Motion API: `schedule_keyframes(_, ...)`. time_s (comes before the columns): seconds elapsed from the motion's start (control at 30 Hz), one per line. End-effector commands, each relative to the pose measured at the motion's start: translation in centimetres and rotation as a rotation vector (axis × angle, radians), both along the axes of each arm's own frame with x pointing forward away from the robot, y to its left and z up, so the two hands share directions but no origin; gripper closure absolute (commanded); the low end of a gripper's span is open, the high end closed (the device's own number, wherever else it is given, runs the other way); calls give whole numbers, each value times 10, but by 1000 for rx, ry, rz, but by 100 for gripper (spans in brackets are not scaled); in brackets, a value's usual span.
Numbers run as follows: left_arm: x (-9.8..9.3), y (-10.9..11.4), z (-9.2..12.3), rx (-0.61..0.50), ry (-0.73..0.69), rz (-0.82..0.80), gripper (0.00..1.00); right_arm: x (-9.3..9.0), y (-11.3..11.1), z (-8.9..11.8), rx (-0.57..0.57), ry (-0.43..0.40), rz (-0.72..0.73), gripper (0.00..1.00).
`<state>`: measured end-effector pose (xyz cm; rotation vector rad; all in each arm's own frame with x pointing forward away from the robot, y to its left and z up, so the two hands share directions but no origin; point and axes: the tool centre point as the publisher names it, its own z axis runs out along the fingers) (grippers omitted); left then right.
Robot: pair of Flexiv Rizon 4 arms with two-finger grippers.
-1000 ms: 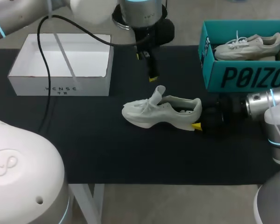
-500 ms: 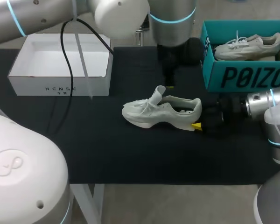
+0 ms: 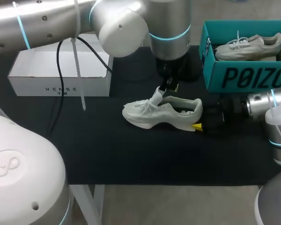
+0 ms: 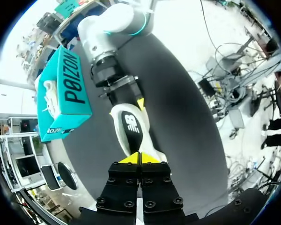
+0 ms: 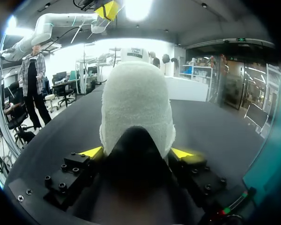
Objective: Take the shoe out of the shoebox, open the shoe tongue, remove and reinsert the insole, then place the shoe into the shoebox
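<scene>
Position: the shoe (image 3: 154,114) is out of its box and stands upright on its sole near the middle of the table (image 3: 131,154), toe toward the left edge. The empty white shoebox (image 3: 61,86) sits at the far left corner. A teal shoebox (image 3: 246,77) holding a second shoe (image 3: 248,47) sits at the far right corner.

Right gripper (image 5: 138,152): clamped on the heel, one yellow tip against each side.

Left gripper (image 4: 140,158): directly over the raised tongue (image 3: 157,95), tips pressed together, nothing seen between them. Whether they touch the tongue cannot be told. The dark insole (image 4: 131,133) lies in the shoe, ahead of these tips.

Assessed stage: tongue opening not yet done; insole not yet removed.

Risks:
- Tips pressed together cannot take the tongue. Descending this way would likely push it down into the opening, over the insole.
- The shoe is held at the heel only. A sideways or downward push at the tongue could swing the toe or twist the heel out of the clamp.
- The left arm's cable (image 3: 61,70) hangs over the white shoebox and could drag it.
</scene>
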<state>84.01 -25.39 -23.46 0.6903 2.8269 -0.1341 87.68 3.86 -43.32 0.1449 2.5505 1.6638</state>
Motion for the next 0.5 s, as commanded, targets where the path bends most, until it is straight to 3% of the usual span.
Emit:
schedule_keyframes(0.03,12,-8,-17,9,8,2,100,0,1,-4,-1,-1,-1,100)
schedule_keyframes(0.5,30,-14,-63,66,39,17,100,0,1,-4,-1,-1,-1,100)
